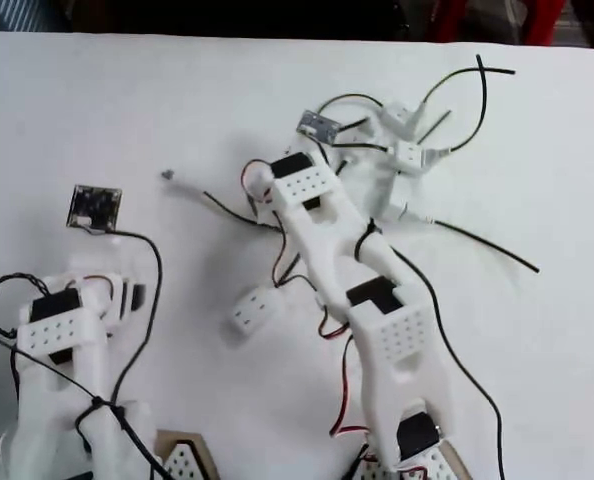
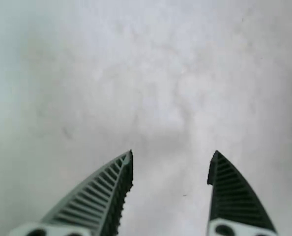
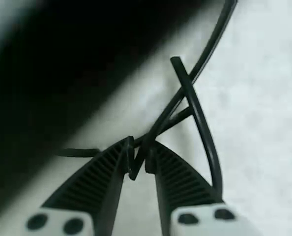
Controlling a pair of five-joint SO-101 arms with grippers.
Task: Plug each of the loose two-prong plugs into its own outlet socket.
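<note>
A white table [image 1: 127, 100] runs back to a dark strip at its far edge. At the near left a folded arm [image 1: 62, 330] sits over bare surface; the left gripper [image 2: 173, 156] hangs just above the tabletop with its fingers spread wide and nothing between them.

The other arm [image 1: 317, 215] stretches from the near right toward the far middle, stopping beside a tangle of white plugs and sockets [image 1: 407, 152] and their looping black leads. A separate white block [image 1: 257, 308] lies nearer, just left of that arm; I cannot tell whether it is a plug or a socket.

The right gripper [image 3: 141, 147] has its fingers drawn nearly together, pinching a thin black lead [image 3: 207, 51] at the very tips; a second lead [image 3: 205, 132] crosses it just beyond.

The step in hand looks like teasing one plug out of the tangle. A grip on the lead gives little control over the prongs, so any pull should be slow and low to the table; the crossing lead may drag along. Once a plug lies apart, it likely pays to regrip on its body, square the prongs to the slots, and let the left gripper steady the socket.
</note>
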